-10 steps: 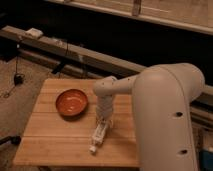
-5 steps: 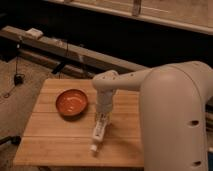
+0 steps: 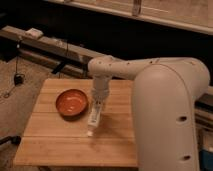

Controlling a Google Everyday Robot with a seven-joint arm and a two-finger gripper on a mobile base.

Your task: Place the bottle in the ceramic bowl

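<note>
The pale slender bottle (image 3: 94, 119) hangs tilted from my gripper (image 3: 98, 105), its narrow white cap end pointing down toward the table at the front left. The gripper is over the middle of the wooden table (image 3: 60, 145) and is shut on the bottle's upper end. The orange-red ceramic bowl (image 3: 71, 102) sits on the table just left of the gripper and bottle, and nothing is in it. My white arm (image 3: 165, 100) reaches in from the right and fills the right side of the view.
A long dark rail (image 3: 55, 47) runs behind the table, with a small white object (image 3: 35, 33) on it. Cables (image 3: 17, 75) hang to the carpeted floor at the left. A blue object (image 3: 207, 150) shows at the lower right edge.
The gripper has moved left toward the bowl, carrying the bottle with it. The bottle now lies closer to the bowl's right rim. The bowl has not moved.
</note>
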